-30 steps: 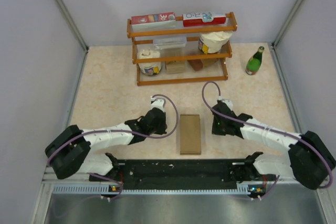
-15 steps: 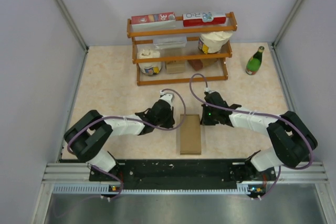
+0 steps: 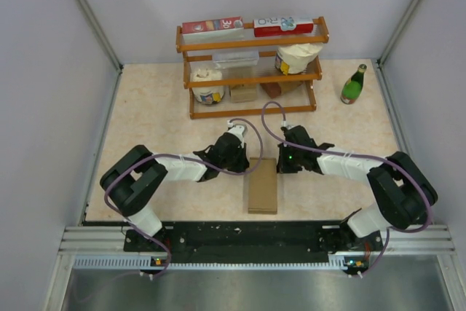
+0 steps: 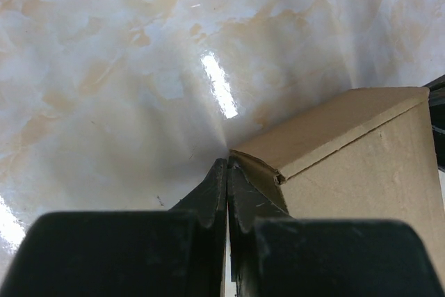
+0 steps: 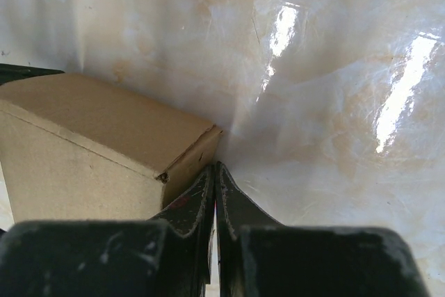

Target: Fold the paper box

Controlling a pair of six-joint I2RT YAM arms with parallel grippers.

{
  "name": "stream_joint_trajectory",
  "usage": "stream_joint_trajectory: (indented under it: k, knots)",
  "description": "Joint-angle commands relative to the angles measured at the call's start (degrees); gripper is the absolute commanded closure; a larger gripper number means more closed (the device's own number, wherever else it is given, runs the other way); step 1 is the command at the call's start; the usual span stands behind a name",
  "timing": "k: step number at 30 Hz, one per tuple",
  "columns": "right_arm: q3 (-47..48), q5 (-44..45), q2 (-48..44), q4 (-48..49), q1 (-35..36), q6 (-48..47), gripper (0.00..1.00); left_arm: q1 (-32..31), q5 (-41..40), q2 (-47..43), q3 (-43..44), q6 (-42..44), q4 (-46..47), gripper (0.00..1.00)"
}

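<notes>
We see a marbled beige desk [image 3: 160,136] inside white walls. Left tool [image 4: 227,166] is pinched closed with nothing in it, tips right at the far left corner of the paper box [image 3: 263,186]. Right tool [image 5: 214,172] is closed too and empty, tips at the box's far right corner. The box lies flat on the desk as a rectangular block between both tools. Beyond the box we note a wooden rack [image 3: 247,113], and beyond and right of the box a green bottle [image 3: 354,85].
</notes>
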Motion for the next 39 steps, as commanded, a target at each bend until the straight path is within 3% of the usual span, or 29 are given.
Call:
stream_joint_trajectory:
  k: [1, 4, 10, 15, 22, 30, 39]
  knots:
    - [0.7, -5.7, 0.3, 4.0, 0.2, 0.2, 1.0, -1.3, 6.6, 0.9, 1.4, -2.0, 6.0, 1.0]
    - [0.2, -5.7, -0.8, 4.0, 0.2, 0.4, 1.0, -1.3, 5.4, -0.4, 0.2, -1.5, 5.0, 1.0]
    - [-1.1, 7.8, -4.1, -6.9, 0.1, 2.6, 1.0, 0.0, -4.3, -7.4, -4.2, -1.5, -3.2, 1.0]
    - [-9.6, 5.9, -12.0, -8.1, 0.3, 6.3, 1.0, -0.6, -5.3, -16.1, -9.8, -2.8, -7.3, 1.0]
    - [-17.3, 3.2, -27.6, -11.7, 5.5, 13.8, 1.0, -10.4, -9.4, -24.4, -16.0, -9.9, -8.6, 1.0]
    - [-17.6, 3.5, -29.0, -13.3, 14.8, 19.5, 1.0, -18.6, -12.7, -22.5, -18.9, -16.8, -5.8, 1.0]
    - [-19.6, 0.5, -25.8, -6.2, 17.0, 21.6, 1.0, -22.2, -12.0, -15.8, -14.4, -17.2, -3.7, 1.0]
